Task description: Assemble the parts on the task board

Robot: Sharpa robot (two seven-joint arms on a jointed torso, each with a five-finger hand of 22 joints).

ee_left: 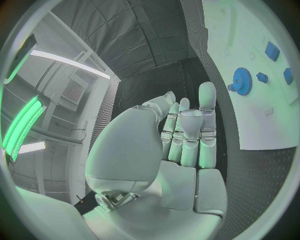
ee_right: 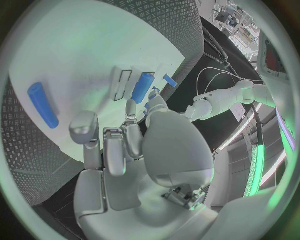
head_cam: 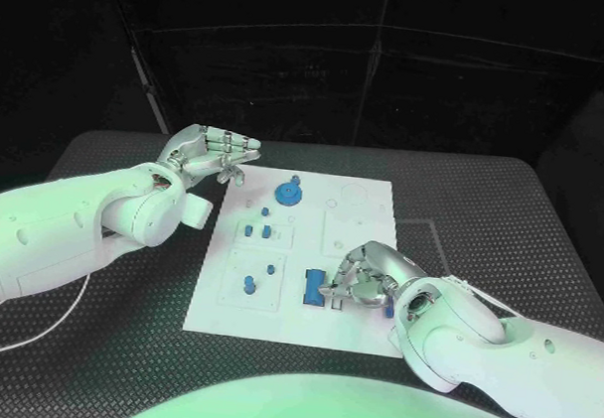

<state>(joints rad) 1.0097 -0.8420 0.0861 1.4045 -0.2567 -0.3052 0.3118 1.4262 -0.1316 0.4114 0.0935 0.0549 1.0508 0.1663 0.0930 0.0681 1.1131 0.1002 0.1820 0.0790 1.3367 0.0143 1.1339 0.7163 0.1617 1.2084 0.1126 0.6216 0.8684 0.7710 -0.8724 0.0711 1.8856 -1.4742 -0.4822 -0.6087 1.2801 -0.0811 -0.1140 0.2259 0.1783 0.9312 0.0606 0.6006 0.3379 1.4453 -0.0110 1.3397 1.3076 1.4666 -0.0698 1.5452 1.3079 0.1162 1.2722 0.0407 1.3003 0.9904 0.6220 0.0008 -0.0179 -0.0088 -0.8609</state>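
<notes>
The white task board (head_cam: 361,200) is lying mid-table. The right hand (head_cam: 363,275) is curling its fingers beside a blue block (head_cam: 313,287) near the middle of the board's near half; whether it grips is unclear. The left hand (head_cam: 210,152) is hovering empty, fingers apart, just off the board's far left corner.

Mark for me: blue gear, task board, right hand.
blue gear (head_cam: 289,195): head view, on its round face.
task board (head_cam: 364,206): head view, on a bare white patch near the far right corner.
right hand (head_cam: 363,275): head view, on the back of the hand.
</notes>
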